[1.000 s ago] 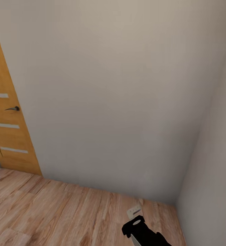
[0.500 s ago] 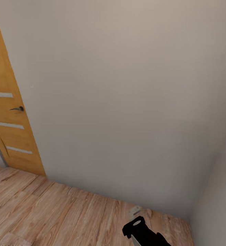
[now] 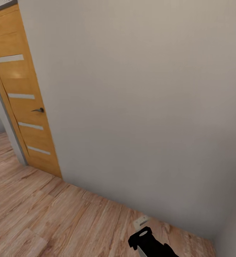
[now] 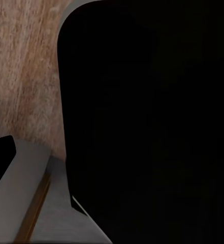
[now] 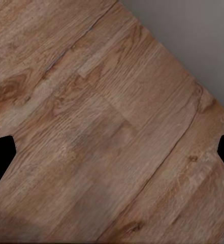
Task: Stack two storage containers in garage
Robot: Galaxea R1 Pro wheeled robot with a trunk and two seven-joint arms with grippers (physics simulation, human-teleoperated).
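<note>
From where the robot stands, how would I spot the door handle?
Find the big pale wall ahead; at its left end hangs an orange wooden door. The handle is the small dark lever near its right edge, between two of the pale horizontal strips.

A plain beige wall [image 3: 139,107] meets light wood-plank flooring [image 3: 43,221] beside an orange wooden door [image 3: 25,96].

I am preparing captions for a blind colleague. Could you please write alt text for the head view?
A plain pale wall takes up most of the view, meeting light wood-plank flooring below. At the left stands an orange-brown wooden door with pale horizontal strips and a dark lever handle. Part of a black robot arm shows at the bottom edge.
</note>
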